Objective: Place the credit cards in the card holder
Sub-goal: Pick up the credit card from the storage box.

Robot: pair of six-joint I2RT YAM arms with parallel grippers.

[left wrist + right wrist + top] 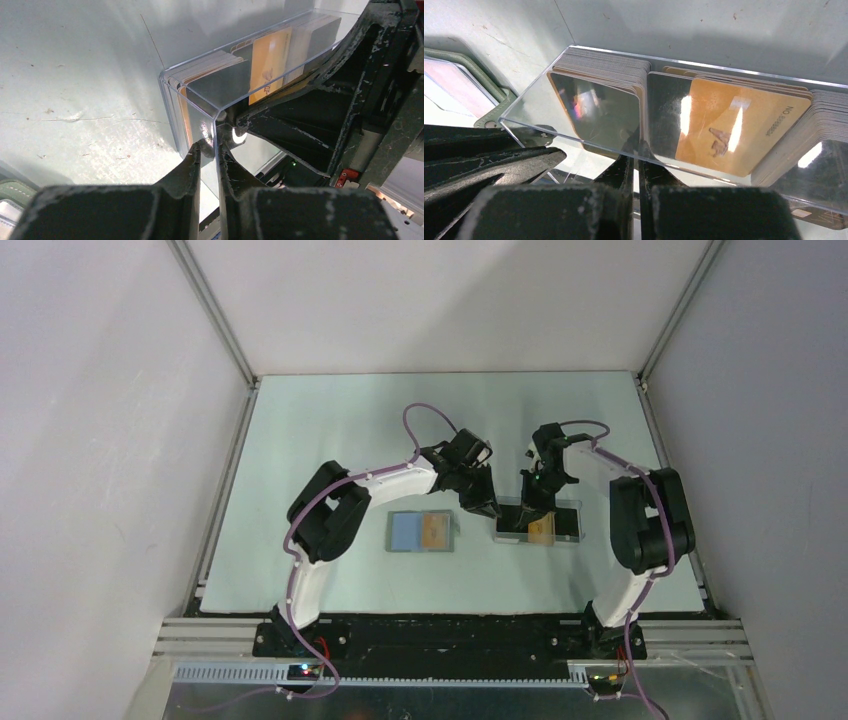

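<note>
- Two claws, both at the clear tray (570, 525); neither is at the card holder (408, 532).
- Left claw (210, 150): clamped on the tray's near corner, with the clear wall nipped between its fingers. Judged to be steadying the tray.
- Right claw (635, 162): closed to a thin slit at the edge of the dark card stack, left of the orange card (734, 125). Whether a card or the tray wall sits in that slit cannot be told through the clear plastic.
- Stacked cards (599, 107): many, lying flat in thick packs side by side along the tray.
- Card holder: open and flat on the table (330, 440), bluish inside up, just left of the tray and apart from it.
- Single card (433, 531): orange-gold, on the right half of the open holder. Whether it is tucked into a slot or only laid there cannot be told.
- Progress, as judged: early. At most one card is delivered, and the bulk is in the tray.
- Left to do: lift each card clear, carry it across, and seat it in the holder.
</note>
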